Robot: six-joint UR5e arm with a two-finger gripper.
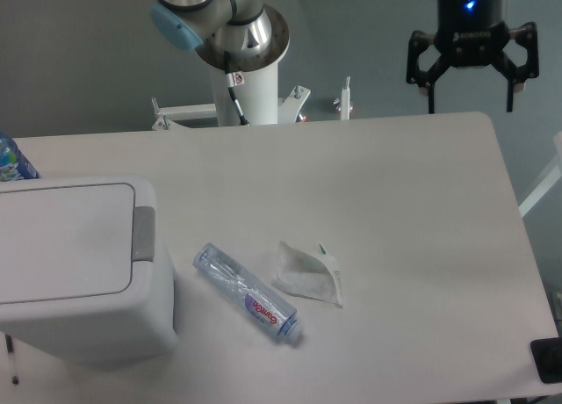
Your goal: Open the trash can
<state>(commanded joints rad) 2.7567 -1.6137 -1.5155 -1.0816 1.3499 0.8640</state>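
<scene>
Trash can point(75, 263) lid shut, far down-left of your wide-spread, empty pincer point(470, 101); approach step—you'll need to reach its grey tab point(143, 233).

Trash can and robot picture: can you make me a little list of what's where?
trash can: left side of table, lid shut
grey tab: on lid's right edge
bottle: lying on its side, right of can
wrapper: crumpled, beside bottle
gripper: high over far right corner, fingers open, holding nothing
table: white
</scene>
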